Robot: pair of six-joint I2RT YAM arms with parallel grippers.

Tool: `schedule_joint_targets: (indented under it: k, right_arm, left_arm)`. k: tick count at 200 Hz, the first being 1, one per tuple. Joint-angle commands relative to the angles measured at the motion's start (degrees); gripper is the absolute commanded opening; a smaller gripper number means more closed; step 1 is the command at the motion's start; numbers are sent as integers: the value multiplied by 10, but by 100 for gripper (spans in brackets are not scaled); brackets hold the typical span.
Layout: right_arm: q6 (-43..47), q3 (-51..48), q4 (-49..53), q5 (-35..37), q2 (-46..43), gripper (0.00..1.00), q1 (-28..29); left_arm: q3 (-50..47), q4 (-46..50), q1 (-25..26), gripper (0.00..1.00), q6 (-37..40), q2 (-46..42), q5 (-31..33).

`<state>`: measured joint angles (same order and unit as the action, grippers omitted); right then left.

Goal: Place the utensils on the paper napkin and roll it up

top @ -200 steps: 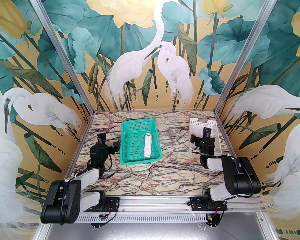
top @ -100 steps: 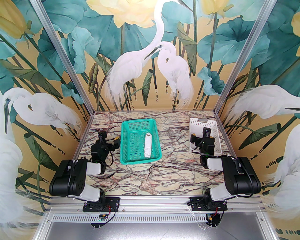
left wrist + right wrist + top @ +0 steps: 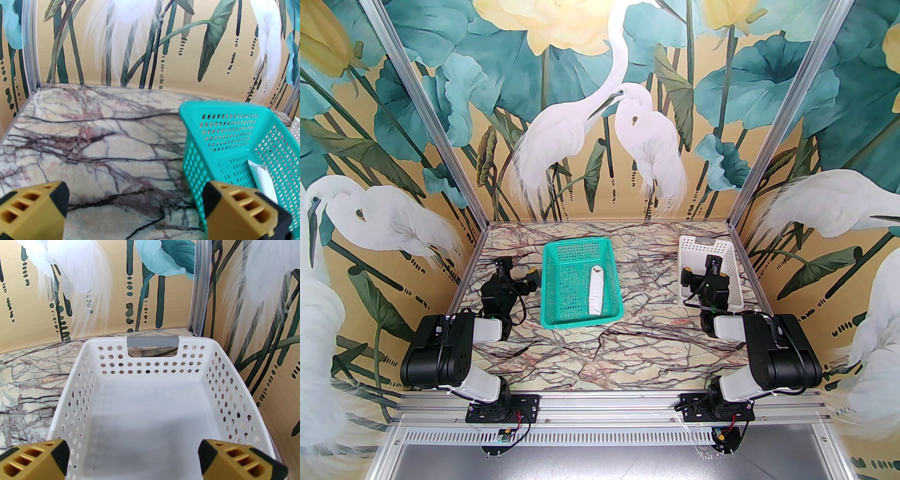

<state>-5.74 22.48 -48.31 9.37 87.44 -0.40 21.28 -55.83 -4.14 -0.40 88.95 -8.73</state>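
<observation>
From above, the rolled paper napkin (image 3: 595, 293) lies lengthwise inside the teal basket (image 3: 581, 323), which sits mid-table toward the far edge of the table (image 3: 628, 356). A brown tip of the utensils (image 3: 596, 270) peeks from the roll's far end, so the task looks finished. The left hand (image 3: 530, 281) hangs just beside the basket's left wall. The right hand (image 3: 714, 268) is over the white basket (image 3: 689, 243) near the far right corner. The left wrist camera shows its hand (image 3: 136, 211) spread wide and holding nothing, one yellow finger (image 3: 243, 208) right at the middle of the teal basket's (image 3: 211, 109) left wall, with the napkin's (image 3: 260, 175) white end visible inside. The right wrist camera shows that hand (image 3: 133, 458) also spread and carrying nothing above the white basket (image 3: 152, 341). The likely trouble: nothing pins the roll, so it may spring loose, and a careless sideways move by the left hand could knock the basket and jolt the roll open.
</observation>
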Motion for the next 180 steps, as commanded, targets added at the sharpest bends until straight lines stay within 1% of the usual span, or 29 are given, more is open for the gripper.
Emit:
schedule_joint_targets:
  k: [1,110,138,180]
  right_arm:
    - [6,-4,-12,1,6,99,3]
    - [6,-2,-12,0,7,99,3]
    - [12,2,-2,-27,6,99,0]
    - [13,0,-4,-30,6,99,0]
  left_arm:
    - [3,15,-2,99,-7,2,2]
    - [3,17,-3,99,-6,2,1]
    - [3,17,-3,100,-6,2,1]
    - [3,16,-3,100,-6,2,1]
